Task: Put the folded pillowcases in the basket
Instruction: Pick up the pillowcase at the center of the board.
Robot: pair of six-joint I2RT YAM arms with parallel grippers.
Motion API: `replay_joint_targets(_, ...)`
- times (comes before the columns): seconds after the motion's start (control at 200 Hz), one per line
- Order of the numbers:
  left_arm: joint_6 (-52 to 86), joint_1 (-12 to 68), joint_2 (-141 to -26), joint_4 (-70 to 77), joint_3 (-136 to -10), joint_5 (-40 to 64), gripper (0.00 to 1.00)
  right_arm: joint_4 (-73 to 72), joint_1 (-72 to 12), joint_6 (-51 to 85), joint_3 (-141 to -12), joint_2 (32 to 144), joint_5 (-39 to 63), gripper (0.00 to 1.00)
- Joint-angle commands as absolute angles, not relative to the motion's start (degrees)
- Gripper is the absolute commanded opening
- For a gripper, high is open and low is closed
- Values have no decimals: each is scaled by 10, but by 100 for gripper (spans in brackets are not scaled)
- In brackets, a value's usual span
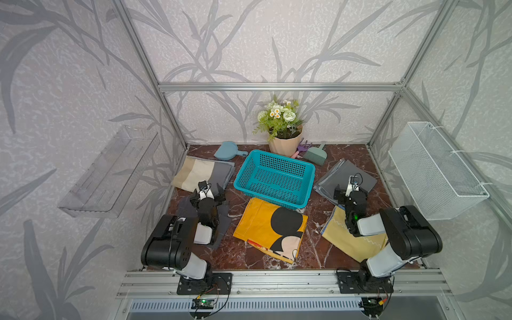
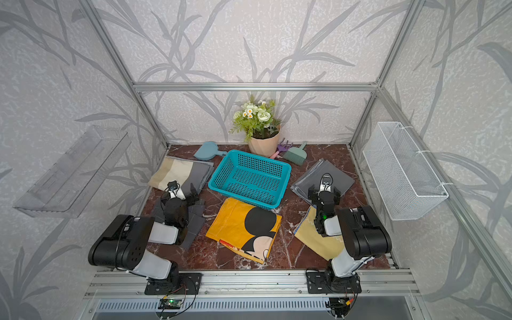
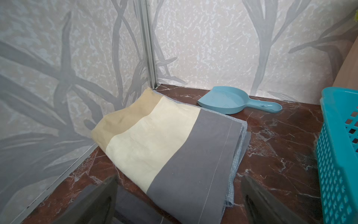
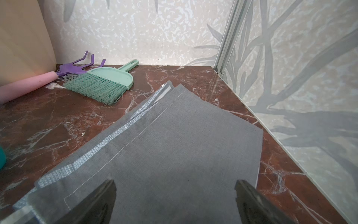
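Basket [image 1: 274,180] between left claw [image 1: 207,194], right claw [image 1: 350,191].

Potted flowers [image 1: 285,144] stand at 12 o'clock on the marble tabletop [image 1: 318,249], with a blue dustpan [image 1: 225,151] at 11 and a green brush [image 1: 314,155] at 1. A purple rake [image 1: 303,145] lies between pot and brush. On the walls, a clear tray [image 1: 108,174] hangs at 9 and a white wire basket [image 1: 435,171] at 3.
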State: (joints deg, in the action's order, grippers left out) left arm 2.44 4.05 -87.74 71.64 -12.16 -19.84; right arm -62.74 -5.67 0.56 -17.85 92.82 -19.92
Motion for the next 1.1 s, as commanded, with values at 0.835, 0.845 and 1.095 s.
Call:
replay_joint_targets(0.835,16,37,-811,538,-204,-197,100,-381,-40,33,-260,780,-198,99)
replay_joint_targets(0.845,16,38,-806,517,-212,-194,100,-365,-40,36,-266,771,-198,99)
replay_joint_targets(1.095,133,50,-702,315,-295,-80,100,61,-53,110,-463,657,-87,99)
